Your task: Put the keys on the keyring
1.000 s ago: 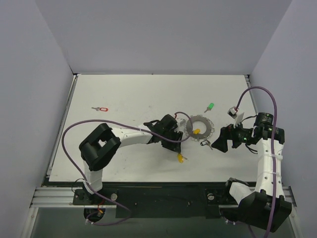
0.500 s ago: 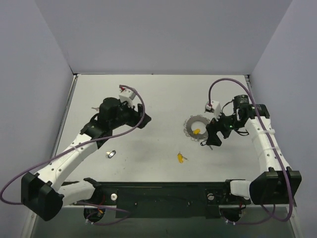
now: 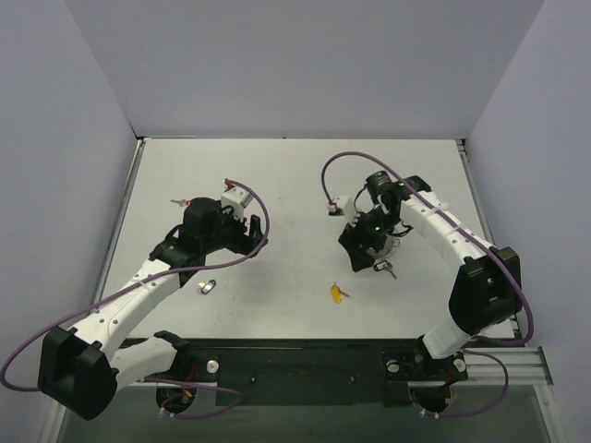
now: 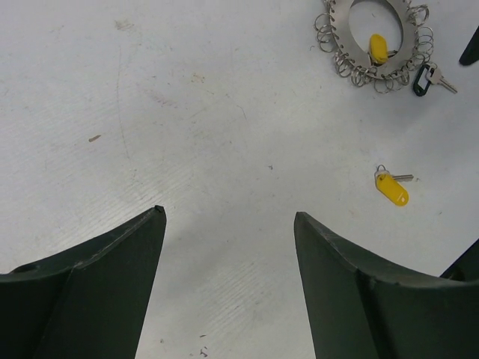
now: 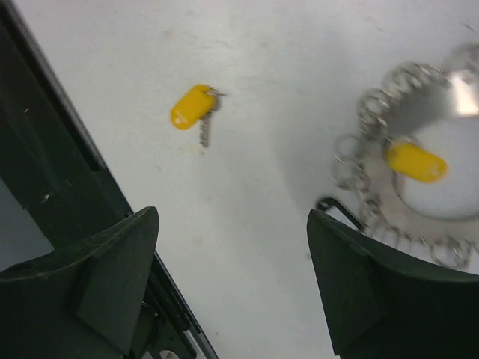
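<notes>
The keyring (image 4: 338,19), a silver hoop edged with small wire loops, lies right of the table's middle. A yellow-headed key (image 4: 378,48) rests in its hollow centre and a dark grey key (image 4: 423,78) lies at its edge. A second yellow key (image 3: 338,293) lies loose nearer the front. My right gripper (image 3: 362,251) hovers open over the keyring's left side and hides most of it from above. In the right wrist view the keyring (image 5: 460,93) is to the right and the loose yellow key (image 5: 193,106) to the upper left. My left gripper (image 3: 247,233) is open and empty, well left of the keyring.
A red key (image 3: 177,200) peeks out behind the left arm at the far left. A small grey object (image 3: 207,287) lies near the left arm's forearm. The black front rail (image 5: 45,187) runs well in front of the right gripper.
The left arm has swung away from the keyring to the left side of the table. The right arm has moved left and now covers the keyring.
</notes>
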Tool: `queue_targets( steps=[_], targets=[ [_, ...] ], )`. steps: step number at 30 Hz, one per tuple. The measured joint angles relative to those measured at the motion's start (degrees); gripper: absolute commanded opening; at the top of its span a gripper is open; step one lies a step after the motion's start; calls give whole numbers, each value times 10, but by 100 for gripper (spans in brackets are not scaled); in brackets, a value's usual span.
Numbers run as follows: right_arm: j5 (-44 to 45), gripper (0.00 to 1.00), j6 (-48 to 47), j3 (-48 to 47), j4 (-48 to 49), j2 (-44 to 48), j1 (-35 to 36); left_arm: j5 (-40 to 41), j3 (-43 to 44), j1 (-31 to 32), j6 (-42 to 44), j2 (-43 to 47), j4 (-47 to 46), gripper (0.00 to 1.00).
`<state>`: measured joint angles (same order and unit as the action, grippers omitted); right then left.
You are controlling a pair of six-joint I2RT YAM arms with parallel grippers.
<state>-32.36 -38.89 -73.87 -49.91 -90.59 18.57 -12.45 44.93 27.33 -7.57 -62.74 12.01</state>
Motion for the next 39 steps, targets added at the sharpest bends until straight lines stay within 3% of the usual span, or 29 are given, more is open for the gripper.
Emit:
queue_targets(
  steps=[5,7,12,17,21,26,39],
  targets=[
    [-37,70,-42,24,-17,-4,94,-40,-5,0,1,0,-22,73],
    [-55,69,-29,21,-19,-7,75,-81,-12,1,-18,-7,-47,65],
    [-107,71,26,24,6,0,-37,-154,-17,53,-134,-98,-150,56],
    [-149,72,73,94,43,83,-122,-127,13,189,-215,-230,-170,49],
    [-198,72,95,107,49,117,-188,-57,77,244,-233,-308,-132,46],
    [-220,72,97,107,47,117,-244,5,153,281,-233,-376,-87,43],
    [-258,71,40,99,-19,100,-246,82,192,304,-213,-434,-13,42]
  ],
)
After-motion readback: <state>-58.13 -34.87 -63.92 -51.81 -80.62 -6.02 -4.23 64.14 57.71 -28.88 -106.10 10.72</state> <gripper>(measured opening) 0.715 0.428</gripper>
